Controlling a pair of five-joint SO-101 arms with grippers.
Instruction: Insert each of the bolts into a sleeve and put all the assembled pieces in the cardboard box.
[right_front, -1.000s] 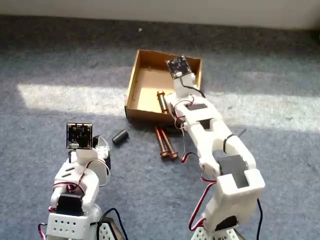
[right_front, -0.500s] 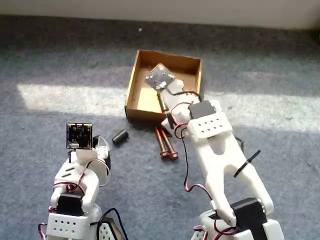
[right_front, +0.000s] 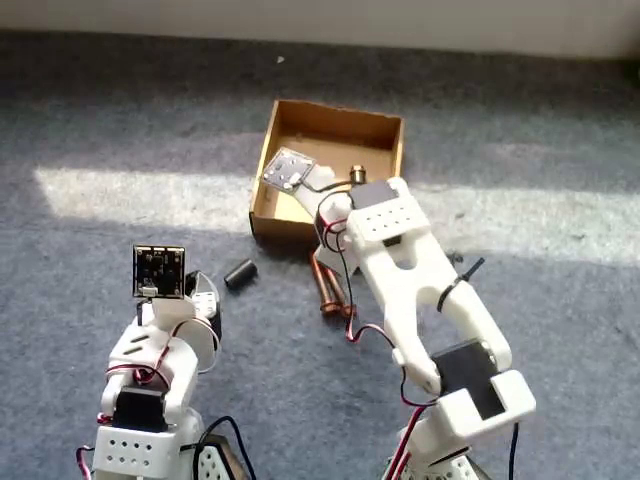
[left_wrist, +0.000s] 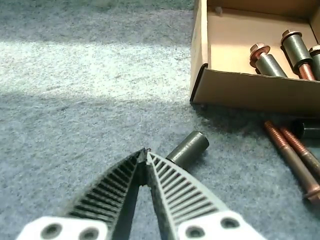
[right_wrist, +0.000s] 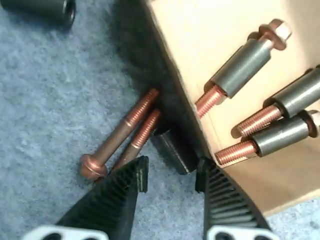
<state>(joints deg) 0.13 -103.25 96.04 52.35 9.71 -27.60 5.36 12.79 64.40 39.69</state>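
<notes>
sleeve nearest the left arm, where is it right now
In the high view the sleeve lies on the carpet just beyond the left hand, near the box's front left corner, with two bare bolts to its right.

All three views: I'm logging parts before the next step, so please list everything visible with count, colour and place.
carpet: 1, grey-blue, under everything.
cardboard box: 1, brown, on the carpet.
assembled pieces: 3, copper bolts in dark grey sleeves, inside the box.
loose bolts: 2, copper, side by side on the carpet by the box's near wall.
loose sleeves: 2, dark grey, one lying apart from the box, one against the box's near wall.
left gripper: 1, black and white, shut, near the apart sleeve.
right gripper: 1, black and white, open, over the sleeve by the box.
</notes>
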